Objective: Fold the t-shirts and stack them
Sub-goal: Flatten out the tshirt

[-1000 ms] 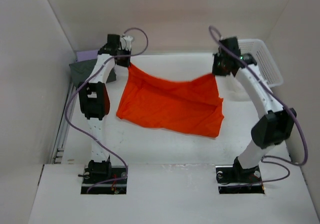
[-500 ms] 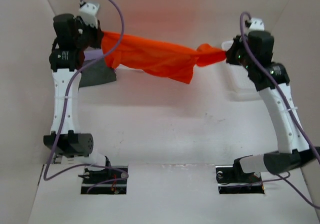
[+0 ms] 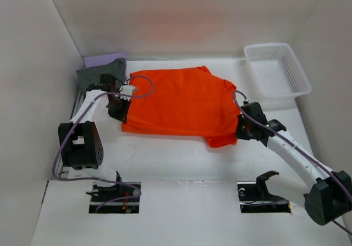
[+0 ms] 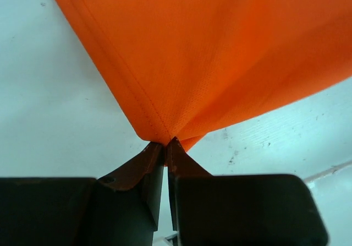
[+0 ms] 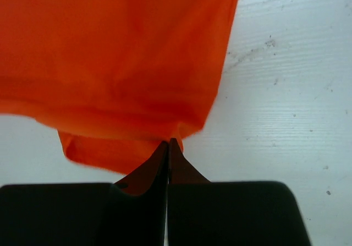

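Your orange t-shirt point(image 3: 176, 100) lies spread on the tabletop point(image 3: 181, 158), with the dark grey t-shirt point(image 3: 102, 75) and lavender t-shirt point(image 3: 104, 57) at the far left. Your left hand point(image 4: 166, 142) is clenched on a hemmed corner at its left side, and your right hand point(image 5: 168, 142) is pinched on the right-side edge. It looks light and limp and likely to bunch, so grip it at corners and seams.

text: none legible | labels: none | brands: none | numbers: none
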### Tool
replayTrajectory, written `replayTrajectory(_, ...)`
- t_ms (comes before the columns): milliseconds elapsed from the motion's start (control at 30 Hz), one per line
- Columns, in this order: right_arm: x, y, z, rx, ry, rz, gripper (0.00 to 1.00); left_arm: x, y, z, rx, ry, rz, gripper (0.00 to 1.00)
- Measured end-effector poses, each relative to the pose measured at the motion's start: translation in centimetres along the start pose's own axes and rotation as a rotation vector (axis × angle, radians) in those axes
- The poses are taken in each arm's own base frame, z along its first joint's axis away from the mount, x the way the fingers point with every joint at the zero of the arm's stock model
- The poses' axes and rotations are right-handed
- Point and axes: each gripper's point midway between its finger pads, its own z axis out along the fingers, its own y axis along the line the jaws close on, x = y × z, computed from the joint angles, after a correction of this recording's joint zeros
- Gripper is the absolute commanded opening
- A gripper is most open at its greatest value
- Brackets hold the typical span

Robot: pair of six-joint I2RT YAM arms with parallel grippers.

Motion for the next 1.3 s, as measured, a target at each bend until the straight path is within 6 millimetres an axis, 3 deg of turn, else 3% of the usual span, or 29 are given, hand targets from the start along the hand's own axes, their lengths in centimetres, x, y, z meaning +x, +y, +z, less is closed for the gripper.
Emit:
replayTrajectory(167,-2.0,-0.3,-0.7,-0.025,-0.085,0.056,0.00,-1.1,-1.1,0.3,0.006,-0.011,0.058,0.07)
replayTrajectory(433,-5.5,-0.8,-0.4,-0.015,-0.110,0.069,0.00,-6.4,-1.9,1.9,0.015,-0.043,0.141,0.10)
replayTrajectory(500,-5.5,-0.6,0.3,-0.018,-0.091,0.059,0.00,-6.1,-1.6,2.8,0.020,-0.018,0.130,0.14)
replayTrajectory(767,-5.0,-0.4,1.0,-0.028,-0.069,0.052,0.00,-2.6,-1.8,4.5,0.043,0.055,0.091,0.45)
replayTrajectory(900,-4.0,0.0,1.2,-0.039,-0.046,0.041,0.00,-1.7,-1.7,5.2,0.051,0.058,0.053,0.48)
replayTrajectory(1167,-3.5,0.4,1.5,-0.055,-0.038,0.040,0.00,-1.8,-0.2,5.2,0.045,-0.026,-0.024,0.49)
replayTrajectory(1300,-3.2,0.4,1.6,-0.056,-0.031,0.041,0.00,-2.1,-0.3,5.6,0.053,-0.050,-0.027,0.49)
